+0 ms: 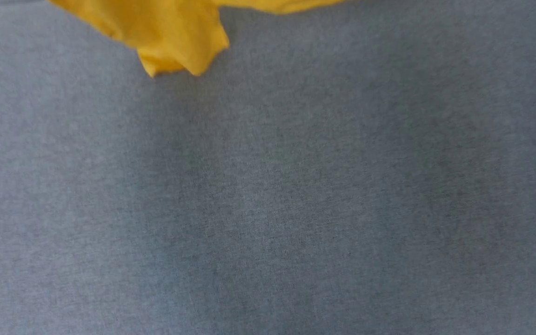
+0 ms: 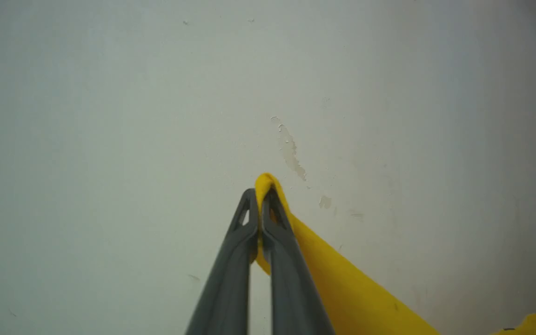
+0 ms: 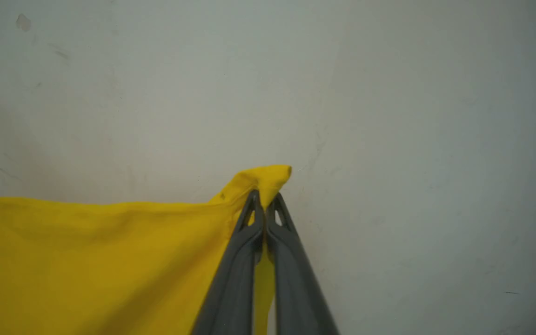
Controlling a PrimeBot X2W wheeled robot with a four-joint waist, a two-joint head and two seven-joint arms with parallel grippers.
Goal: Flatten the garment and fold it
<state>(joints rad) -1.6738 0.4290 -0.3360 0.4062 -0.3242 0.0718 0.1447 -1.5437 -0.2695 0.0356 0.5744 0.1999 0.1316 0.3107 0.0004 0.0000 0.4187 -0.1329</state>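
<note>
Slippage is the main risk: the left tool (image 2: pixel 259 204) and the right tool (image 3: pixel 264 204) each pinch only a small bunch of thin cloth, so a sharp tug could free a corner and drop the garment (image 1: pixel 170 32) in a heap on the worktop (image 1: pixel 268 209). The left jaws, pressed together, grip a fold at frame centre, cloth trailing lower right. The right jaws, likewise clamped, hold a corner, cloth spreading across the lower left. From the head camera the garment shows at the top left
</note>
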